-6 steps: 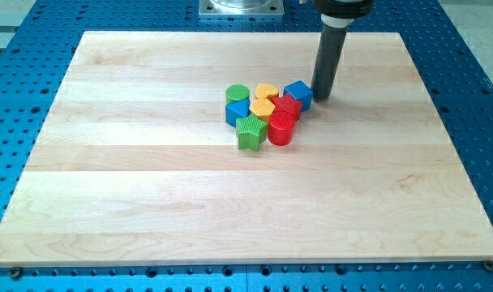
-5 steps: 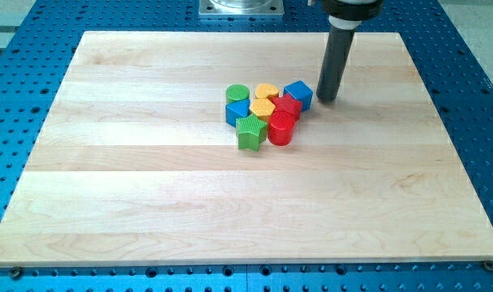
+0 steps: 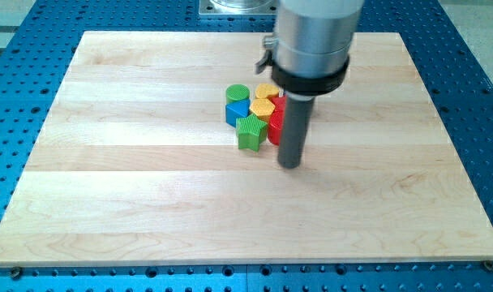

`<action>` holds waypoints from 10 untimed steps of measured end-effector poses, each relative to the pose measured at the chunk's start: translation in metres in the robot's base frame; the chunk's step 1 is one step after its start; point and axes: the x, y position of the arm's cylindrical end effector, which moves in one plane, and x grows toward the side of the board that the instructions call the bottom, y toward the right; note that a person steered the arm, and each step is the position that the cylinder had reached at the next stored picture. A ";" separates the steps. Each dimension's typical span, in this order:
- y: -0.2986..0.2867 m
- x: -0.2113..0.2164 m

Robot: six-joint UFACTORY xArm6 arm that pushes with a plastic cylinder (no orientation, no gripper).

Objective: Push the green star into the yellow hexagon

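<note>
Standing upright over the middle of the board, my tip (image 3: pixel 289 165) rests on the wood just below and to the right of the block cluster, with nothing held since the rod has no jaws to open or close. Its dark shaft rises straight up into a wide grey cylinder with a black collar, which comes down from the top edge and hides the right part of the cluster.

At the cluster's lower left corner sits the green star (image 3: pixel 250 132), just left of the tip and apart from it. Above and right of the star, touching it, lies the yellow hexagon (image 3: pixel 263 107). A second yellow block (image 3: pixel 267 91) sits behind that one, partly covered by the collar. Further left are a blue block (image 3: pixel 236 110) and, towards the top edge, a green cylinder (image 3: pixel 237 92). Only parts of two red blocks show beside the shaft.

All of this rests on the wooden board (image 3: pixel 149 178).
</note>
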 end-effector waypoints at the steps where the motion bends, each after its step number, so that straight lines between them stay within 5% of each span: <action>1: -0.041 0.003; 5: -0.062 -0.034; 10: 0.061 -0.073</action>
